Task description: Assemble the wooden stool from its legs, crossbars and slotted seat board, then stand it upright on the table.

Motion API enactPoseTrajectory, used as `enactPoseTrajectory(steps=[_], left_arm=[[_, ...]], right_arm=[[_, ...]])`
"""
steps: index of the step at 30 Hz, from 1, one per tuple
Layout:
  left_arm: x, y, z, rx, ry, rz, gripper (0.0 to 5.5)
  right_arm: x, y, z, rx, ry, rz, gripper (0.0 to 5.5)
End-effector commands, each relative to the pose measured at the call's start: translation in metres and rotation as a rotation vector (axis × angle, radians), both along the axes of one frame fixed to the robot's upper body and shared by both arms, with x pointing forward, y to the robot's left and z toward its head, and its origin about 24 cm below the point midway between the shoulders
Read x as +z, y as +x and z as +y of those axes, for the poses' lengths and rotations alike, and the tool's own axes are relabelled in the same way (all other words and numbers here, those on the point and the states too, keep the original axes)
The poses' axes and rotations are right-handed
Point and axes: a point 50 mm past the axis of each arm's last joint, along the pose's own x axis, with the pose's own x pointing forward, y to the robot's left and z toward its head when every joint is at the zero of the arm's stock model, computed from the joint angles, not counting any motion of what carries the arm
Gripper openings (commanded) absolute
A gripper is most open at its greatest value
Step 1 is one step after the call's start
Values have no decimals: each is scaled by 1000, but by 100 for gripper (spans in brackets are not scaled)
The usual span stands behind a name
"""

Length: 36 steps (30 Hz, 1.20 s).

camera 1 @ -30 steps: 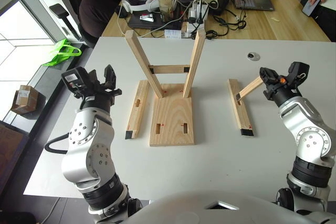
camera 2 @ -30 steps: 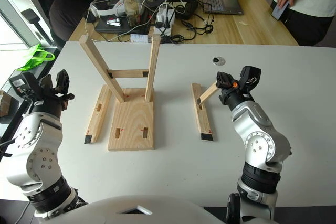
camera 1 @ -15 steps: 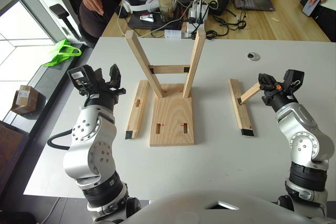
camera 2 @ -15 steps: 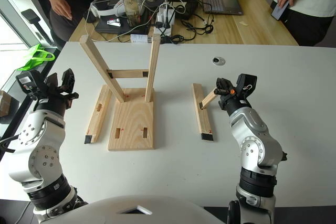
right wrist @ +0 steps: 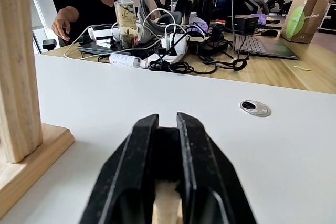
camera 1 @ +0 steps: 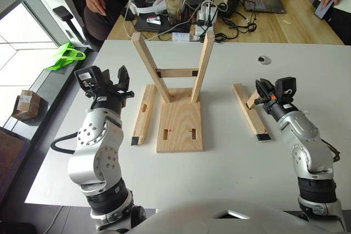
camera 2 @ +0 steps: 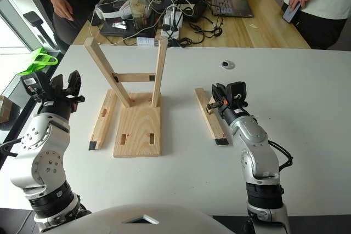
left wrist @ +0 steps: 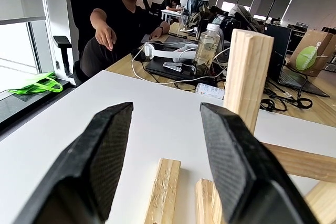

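Pinching a crossbar (camera 1: pixel 252 102) in my right gripper (camera 1: pixel 259 97), centre right; next I'd seat it in the leg (camera 1: pixel 253 121); left gripper (camera 1: pixel 115 79) spread.

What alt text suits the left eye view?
A board lies on a white table with two legs standing in it. The right tool holds a crossbar at one loose leg; the open left tool is near the other leg.

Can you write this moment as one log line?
left hand: open, near left leg | right hand: shut on crossbar, at right leg | seat: two legs in
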Motion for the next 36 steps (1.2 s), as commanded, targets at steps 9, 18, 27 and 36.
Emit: enactPoseTrajectory(steps=[9, 18, 27, 36], left_arm=[[5, 3, 2, 4, 22, -19, 235], [9, 13, 1, -18, 30, -36, 235], [15, 16, 2, -29, 48, -57, 235], [49, 22, 10, -108, 42, -174, 235]], right_arm=[[104, 41, 9, 42, 62, -241, 37], [-42, 3, -1, 81, -120, 283, 38], [-13, 23, -8, 34, -60, 87, 38], [47, 48, -22, 20, 91, -111, 38]])
